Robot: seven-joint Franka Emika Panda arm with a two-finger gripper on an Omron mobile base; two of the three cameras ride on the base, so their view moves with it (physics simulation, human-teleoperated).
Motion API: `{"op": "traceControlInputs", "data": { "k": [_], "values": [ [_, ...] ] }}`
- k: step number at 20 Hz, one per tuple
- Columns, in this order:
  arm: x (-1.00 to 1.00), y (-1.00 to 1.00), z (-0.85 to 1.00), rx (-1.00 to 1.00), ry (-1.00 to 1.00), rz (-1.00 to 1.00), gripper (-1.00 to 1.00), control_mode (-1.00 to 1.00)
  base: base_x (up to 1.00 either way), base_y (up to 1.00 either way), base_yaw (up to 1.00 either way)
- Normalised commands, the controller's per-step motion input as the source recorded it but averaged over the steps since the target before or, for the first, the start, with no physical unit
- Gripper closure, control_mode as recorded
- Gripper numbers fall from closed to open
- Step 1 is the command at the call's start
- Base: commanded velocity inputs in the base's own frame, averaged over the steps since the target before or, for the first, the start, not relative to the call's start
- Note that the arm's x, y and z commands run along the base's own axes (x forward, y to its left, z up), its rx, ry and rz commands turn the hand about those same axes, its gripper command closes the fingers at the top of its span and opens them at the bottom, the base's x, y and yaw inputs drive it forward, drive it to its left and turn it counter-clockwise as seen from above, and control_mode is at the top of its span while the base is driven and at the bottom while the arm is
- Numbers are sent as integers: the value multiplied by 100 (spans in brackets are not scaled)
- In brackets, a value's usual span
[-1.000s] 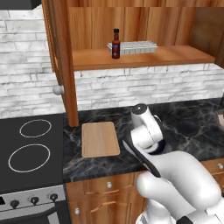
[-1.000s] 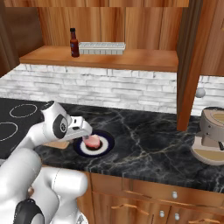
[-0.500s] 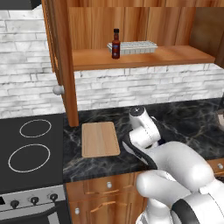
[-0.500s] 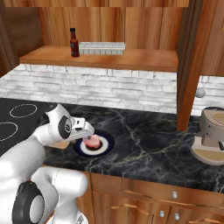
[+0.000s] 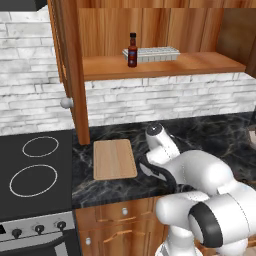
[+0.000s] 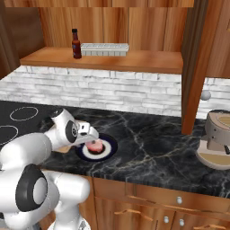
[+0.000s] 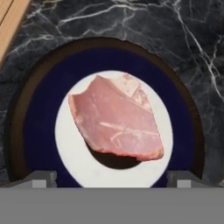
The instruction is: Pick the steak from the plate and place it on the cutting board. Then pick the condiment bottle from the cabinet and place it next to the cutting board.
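The pincer point(image 7: 112, 177) hangs straight above the steak point(image 7: 116, 124), its jaws spread wide and holding nothing; the two tips show at either side of the hand view's lower edge, well apart. The steak lies flat at the middle of the plate point(image 7: 39, 131), covering part of the white centre. In the right base view the plate point(image 6: 109, 146) sits on the dark marble counter point(image 6: 152, 143) just in front of the hand, with the steak point(image 6: 94, 146) partly tucked under it.

The step in hand looks like the first pick. To do it well, the hand should come straight down so that the slab lies between the tips. The meat is thin and flat, so the tips likely need to reach almost to the plate before closing, or they will slide over the top. Its long axis runs at a slant in the hand view; closing across the narrower width would probably hold better.

The board point(image 5: 114, 158) lies just to the left of the plate, so the carry is short. The bottle point(image 5: 132, 50) stands on the cabinet point(image 5: 165, 67) shelf, untouched
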Motion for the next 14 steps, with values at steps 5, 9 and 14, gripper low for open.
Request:
{"op": "traceControlInputs", "data": {
  "k": [5, 9, 14],
  "values": [
    [27, 1, -16, 0, 0, 0, -100, -100, 0, 0, 0],
    [27, 2, -14, 0, 0, 0, -100, -100, 0, 0, 0],
    [22, 2, -15, 0, 0, 0, -100, -100, 0, 0, 0]
  ]
}}
